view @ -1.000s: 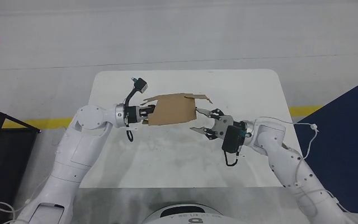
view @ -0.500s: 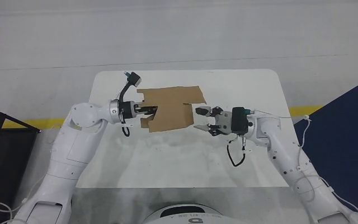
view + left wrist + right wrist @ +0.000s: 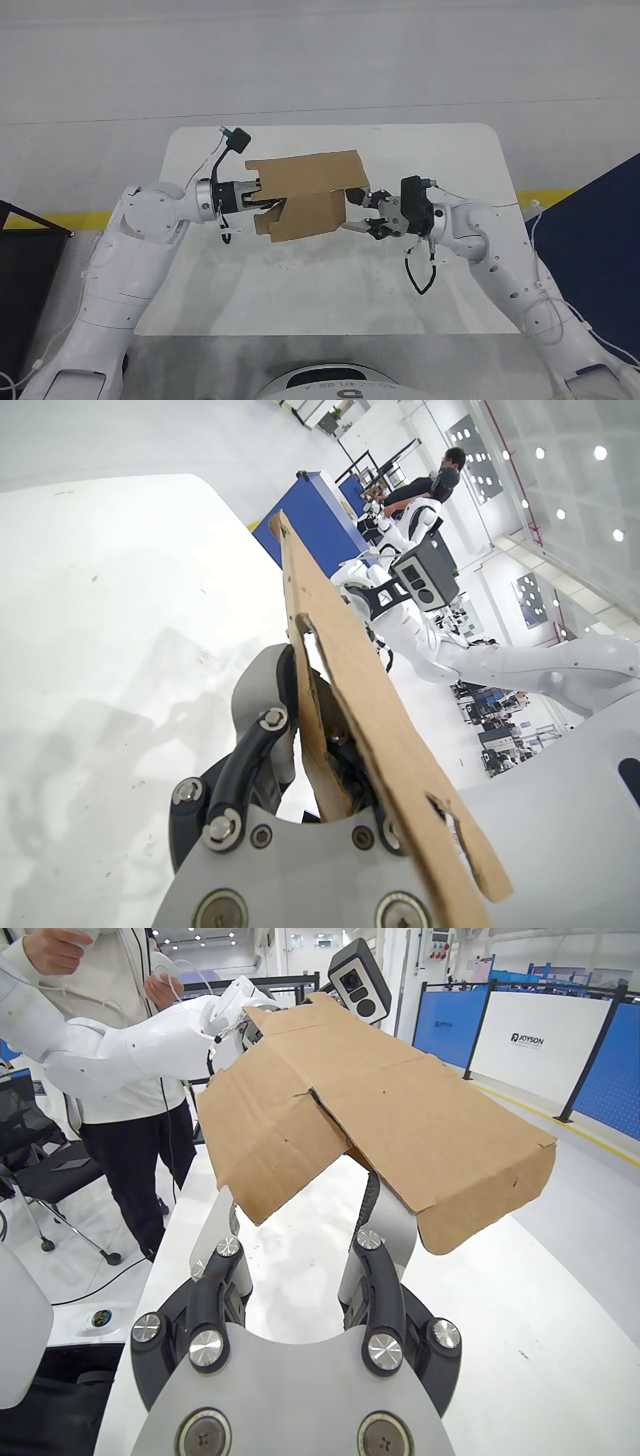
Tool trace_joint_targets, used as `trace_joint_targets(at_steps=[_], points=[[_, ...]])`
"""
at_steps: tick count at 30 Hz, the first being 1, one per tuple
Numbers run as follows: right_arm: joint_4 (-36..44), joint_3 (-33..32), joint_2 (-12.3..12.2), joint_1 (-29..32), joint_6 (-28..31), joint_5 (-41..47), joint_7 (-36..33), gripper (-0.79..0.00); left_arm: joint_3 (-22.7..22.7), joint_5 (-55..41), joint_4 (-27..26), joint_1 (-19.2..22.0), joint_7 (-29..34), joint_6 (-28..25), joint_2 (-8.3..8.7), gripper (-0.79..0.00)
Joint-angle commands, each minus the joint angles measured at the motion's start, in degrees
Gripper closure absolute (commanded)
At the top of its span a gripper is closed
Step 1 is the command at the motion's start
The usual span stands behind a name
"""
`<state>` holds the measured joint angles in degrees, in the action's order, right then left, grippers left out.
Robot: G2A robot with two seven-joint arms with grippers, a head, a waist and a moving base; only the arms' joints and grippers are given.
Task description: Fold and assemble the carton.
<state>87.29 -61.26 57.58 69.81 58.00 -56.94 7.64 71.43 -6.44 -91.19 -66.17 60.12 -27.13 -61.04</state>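
The brown cardboard carton [image 3: 310, 195] hangs above the white table [image 3: 440, 160], partly opened into a tube with loose end flaps. My left gripper [image 3: 262, 203] is shut on a flap at its left end; the left wrist view has the cardboard [image 3: 360, 710] pinched edge-on in that gripper [image 3: 305, 685]. My right gripper [image 3: 357, 212] is open at the carton's right end. In the right wrist view the carton [image 3: 400, 1103] slopes down over this gripper [image 3: 305, 1218]. One finger [image 3: 385, 1213] reaches up under the longer flap; the other finger [image 3: 225, 1223] sits below the shorter flap.
The bare tabletop [image 3: 300, 1298] lies under the carton. A blue panel [image 3: 605, 230] stands off the table's right side and a black frame [image 3: 20, 240] off its left. A black chair [image 3: 30, 1153] stands beside the table.
The carton has turned and opened from a nearly flat sheet into a boxier shape. My right gripper dropped a little and turned at the carton's right end. The left wrist rotated.
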Motion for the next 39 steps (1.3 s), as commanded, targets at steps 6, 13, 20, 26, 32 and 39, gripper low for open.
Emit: trace_joint_targets(at_steps=[6, 13, 20, 26, 32, 39], points=[[1.51, 3.69, -0.57, -1.47, 0.00, 8.62, -5.02, -0.329, -0.26, 4.09, -0.28, 0.06, -2.73, -0.28, 0.18, 0.000], [0.71, 6.78, -1.73, -3.76, 0.00, 16.62, -7.66, -0.234, -0.32, 8.73, -0.81, -0.11, -5.04, -1.26, 0.44, 0.000], [-1.25, 10.23, -2.42, -6.09, 0.00, 26.30, -10.99, -0.182, -0.68, 14.61, -2.21, -0.66, -8.45, -2.68, 0.63, 0.000], [-2.07, 12.61, -2.78, -8.16, 0.00, 31.42, -13.21, -0.246, -0.93, 17.66, -3.11, -0.88, -10.64, -2.27, 0.74, 0.000], [-3.95, 12.86, -2.70, -9.48, 0.00, 33.04, -10.92, -0.379, -1.27, 17.39, -3.75, -0.81, -10.76, -2.50, 0.87, 0.000], [-4.08, 12.21, -2.56, -9.76, 0.00, 30.56, -6.17, -0.400, -1.39, 16.75, -3.52, -0.54, -10.28, -2.50, 1.07, 0.000]])
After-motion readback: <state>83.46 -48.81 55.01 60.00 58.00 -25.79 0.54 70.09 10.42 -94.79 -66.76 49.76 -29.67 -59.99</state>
